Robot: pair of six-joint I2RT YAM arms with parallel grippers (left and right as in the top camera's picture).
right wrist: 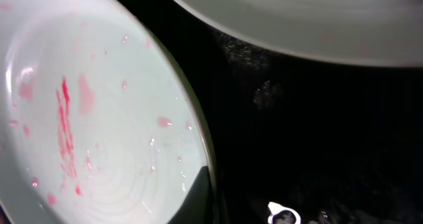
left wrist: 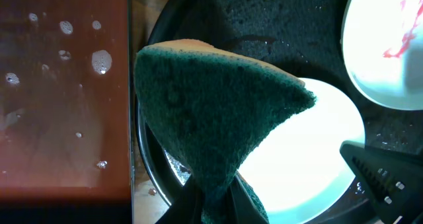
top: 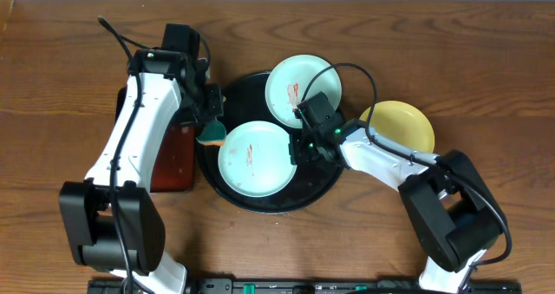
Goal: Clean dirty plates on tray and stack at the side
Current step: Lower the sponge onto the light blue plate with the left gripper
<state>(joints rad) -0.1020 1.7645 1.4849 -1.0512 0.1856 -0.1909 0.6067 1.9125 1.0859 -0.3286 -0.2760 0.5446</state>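
On the round black tray lie two pale mint plates with red smears. The near plate has my right gripper shut on its right rim, one dark finger lying over the edge. Behind it sits the far plate. A yellow plate rests on the table to the right of the tray. My left gripper is shut on a green sponge, which hangs over the tray's left rim beside the near plate.
A rectangular dark reddish tray, wet with droplets, lies left of the black tray under my left arm. Both arms reach in over the tray from either side. Bare wooden table surrounds everything.
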